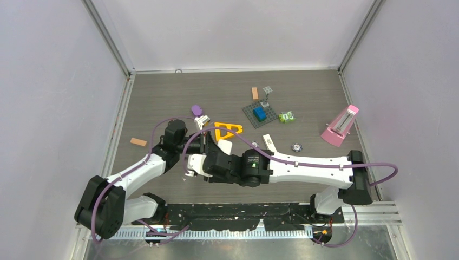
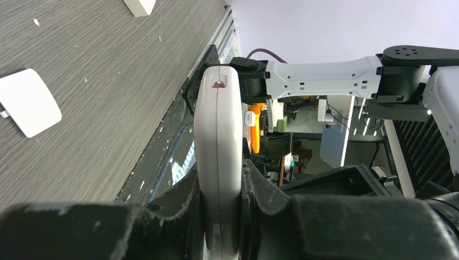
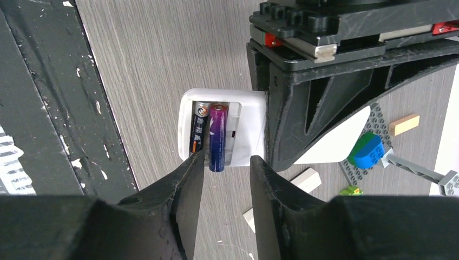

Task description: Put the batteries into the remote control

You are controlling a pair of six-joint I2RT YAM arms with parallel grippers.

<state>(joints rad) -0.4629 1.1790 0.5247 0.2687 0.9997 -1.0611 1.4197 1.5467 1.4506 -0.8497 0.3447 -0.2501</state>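
Observation:
My left gripper is shut on the white remote control, holding it edge-on. The right wrist view shows the remote's open battery bay. A black battery lies in the bay. Beside it a bluish-purple battery sits with its near end sticking out past the remote's edge. My right gripper is open just short of that end; the battery is close to one finger and clear of the other. In the top view both grippers meet at the remote, left of the table's middle.
A white rounded cover lies flat on the table. Farther back are an orange triangle, a grey brick plate, a pink wedge-shaped object, a purple object and an orange stick. The black near edge runs close by.

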